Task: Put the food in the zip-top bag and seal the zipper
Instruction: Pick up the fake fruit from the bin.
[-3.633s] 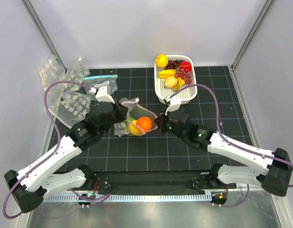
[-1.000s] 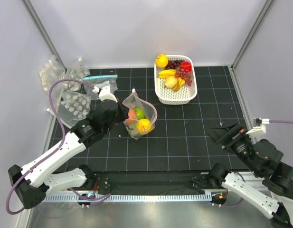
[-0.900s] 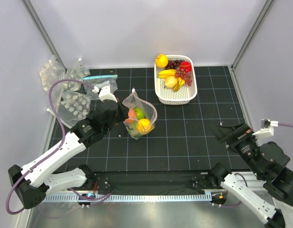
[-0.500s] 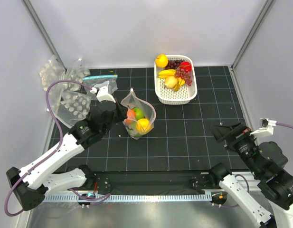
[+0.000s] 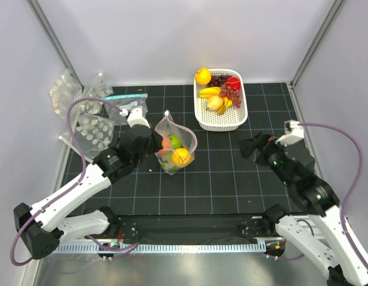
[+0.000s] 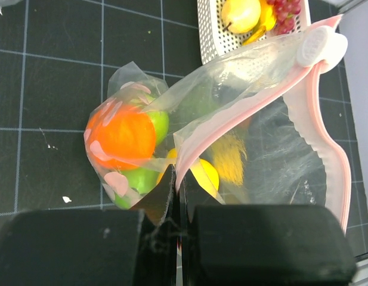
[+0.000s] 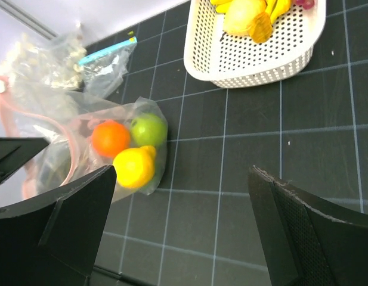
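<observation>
The zip-top bag [image 5: 178,143] is resting near the middle of the counter [image 5: 231,179], bulging with an orange [image 6: 127,134], a green apple [image 7: 148,130] and a lemon [image 7: 135,168]. Its zipper [image 6: 337,173] is gaping, the two pink lips bowing apart. The left claw [image 6: 176,186] is pinching tight on one lip partway along, probably to hold the mouth up so that the fruit is not rolling out and the seal is presenting itself for pressing. The right claw [image 7: 184,238] is hovering well to the bag's right, jaws spread wide and gripping nothing, seemingly free to take the other lip. Behind, the white basket [image 5: 219,122] is holding more fruit, so sealing may be waiting on further loading.
</observation>
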